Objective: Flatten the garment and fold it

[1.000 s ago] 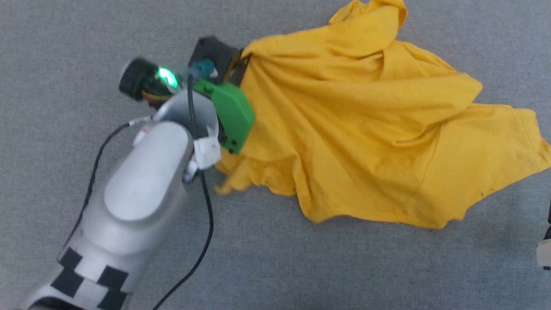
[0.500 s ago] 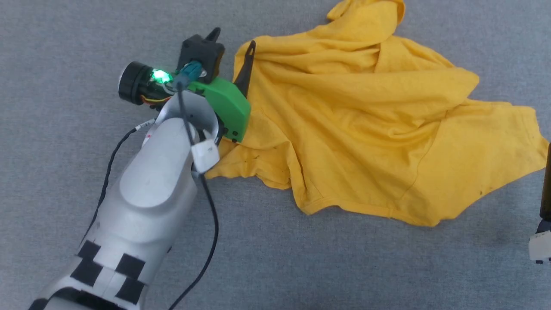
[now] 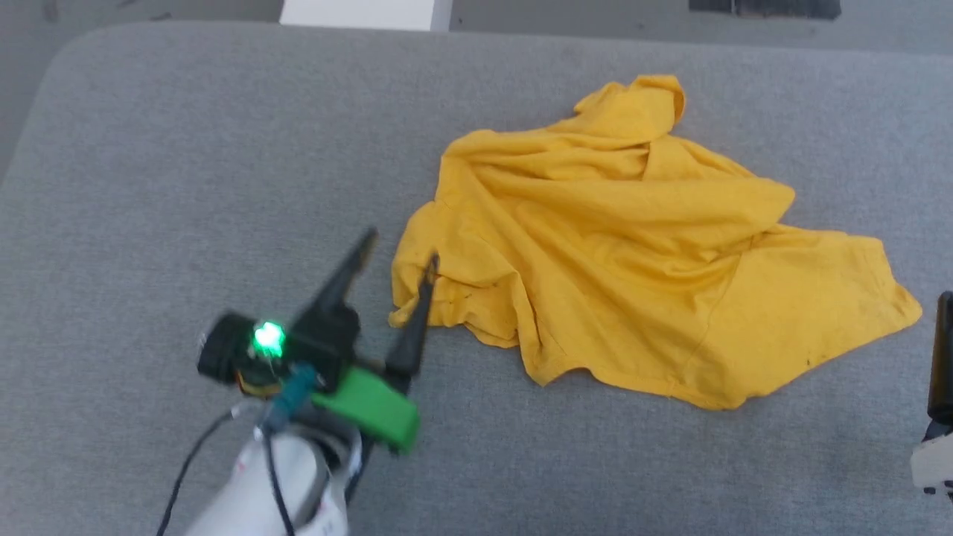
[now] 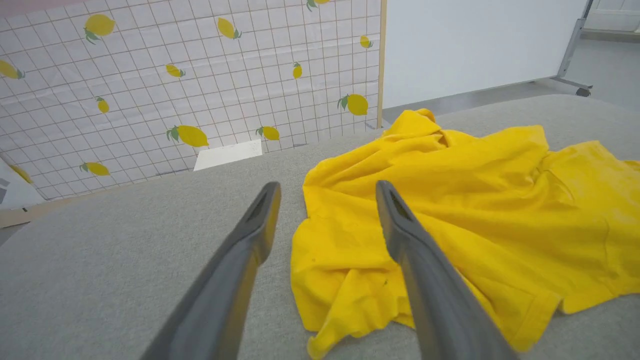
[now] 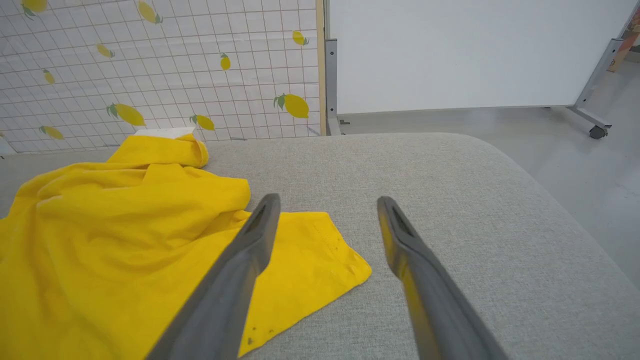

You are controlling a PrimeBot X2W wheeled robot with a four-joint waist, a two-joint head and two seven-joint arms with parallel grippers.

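Much is hard to read. The left arm's pale forearm [image 3: 275, 484] is blurred and cut off at the 6 o'clock edge of the head view, and the right gripper [image 5: 327, 199] shows there as a dark finger and a pale part sliced by the 3 o'clock edge. The yellow T-shirt [image 3: 633, 260] is crumpled, its deep folds burying the neckline and whichever face lies underneath — a hem, a flat corner [image 3: 819, 298] toward 3 o'clock and a few small dark specks are what can be made out. It lies right of centre on a grey fabric-covered pad [image 3: 186, 149] with rounded corners, its bunched peak toward 12 o'clock. Beyond the pad's far edge are a small white block [image 4: 227, 154], a grey floor [image 5: 575, 165], a grid-patterned backdrop printed with lemons [image 4: 150, 75] and a white panel [image 5: 450, 50] on a wheeled stand. The left gripper [image 3: 400, 249] has its fingers spread wide with nothing between them. The finger nearer the shirt crosses its 9 o'clock edge, though whether it touches the cloth cannot be told. The right gripper's fingers are likewise wide apart and empty, over bare pad. One of them overlaps the shirt's flat corner in the right wrist view — contact unclear.
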